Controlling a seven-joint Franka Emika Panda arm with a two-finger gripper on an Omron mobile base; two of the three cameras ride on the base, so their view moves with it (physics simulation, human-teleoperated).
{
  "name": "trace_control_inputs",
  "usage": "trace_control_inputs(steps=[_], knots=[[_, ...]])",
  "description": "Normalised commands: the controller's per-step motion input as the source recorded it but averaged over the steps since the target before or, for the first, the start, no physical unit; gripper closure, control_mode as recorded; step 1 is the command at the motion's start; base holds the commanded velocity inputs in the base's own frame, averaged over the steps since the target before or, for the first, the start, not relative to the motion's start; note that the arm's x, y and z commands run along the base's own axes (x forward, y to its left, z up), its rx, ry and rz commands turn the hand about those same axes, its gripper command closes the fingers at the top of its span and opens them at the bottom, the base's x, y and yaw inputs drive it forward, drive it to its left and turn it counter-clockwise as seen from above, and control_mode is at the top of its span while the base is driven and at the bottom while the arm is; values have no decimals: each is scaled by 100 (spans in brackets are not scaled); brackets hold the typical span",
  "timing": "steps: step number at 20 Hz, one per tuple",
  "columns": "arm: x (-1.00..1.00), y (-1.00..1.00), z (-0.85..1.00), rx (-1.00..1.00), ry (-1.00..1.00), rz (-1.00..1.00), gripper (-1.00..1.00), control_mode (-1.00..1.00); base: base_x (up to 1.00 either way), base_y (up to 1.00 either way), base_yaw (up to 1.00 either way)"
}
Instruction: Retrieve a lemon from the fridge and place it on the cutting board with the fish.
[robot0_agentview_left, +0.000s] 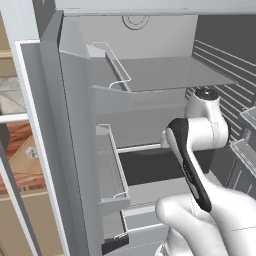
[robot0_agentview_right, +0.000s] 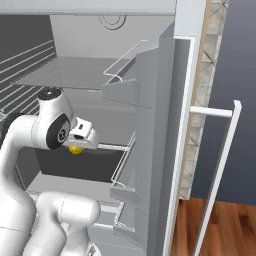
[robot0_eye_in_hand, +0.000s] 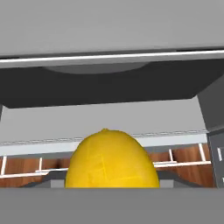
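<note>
Tool (robot0_agentview_right: 76, 146) clasps small bright yellow roundish lemon (robot0_eye_in_hand: 112, 159) at centre-left, inside open light grey fridge (robot0_agentview_right: 165, 100); withdraw straight back, level, clear of door bins

Yellow lemon (robot0_eye_in_hand: 112, 159) at tool (robot0_agentview_right: 76, 145), inside open fridge (robot0_agentview_left: 150, 75)

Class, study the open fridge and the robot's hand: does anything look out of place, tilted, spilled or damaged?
Nothing stands out. The fridge is open, its shelves and door racks level and unbroken, with no spill. The lemon sits whole at the gripper, off the shelves; whether the fingers grip it cannot be told.
</note>
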Motion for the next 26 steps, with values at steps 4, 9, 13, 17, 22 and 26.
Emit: trace_control_inputs(steps=[4,9,13,17,22,26], knots=[[-71,0,39,0,10,0,100,-100,0,0,0],[-75,0,4,1,-5,0,100,-100,0,0,0],[-44,0,6,0,-29,0,100,-100,0,0,0],[-19,0,38,0,-27,0,100,-100,0,0,0],[-2,0,19,0,2,0,100,-100,0,0,0],[0,0,0,0,0,0,100,-100,0,0,0]])
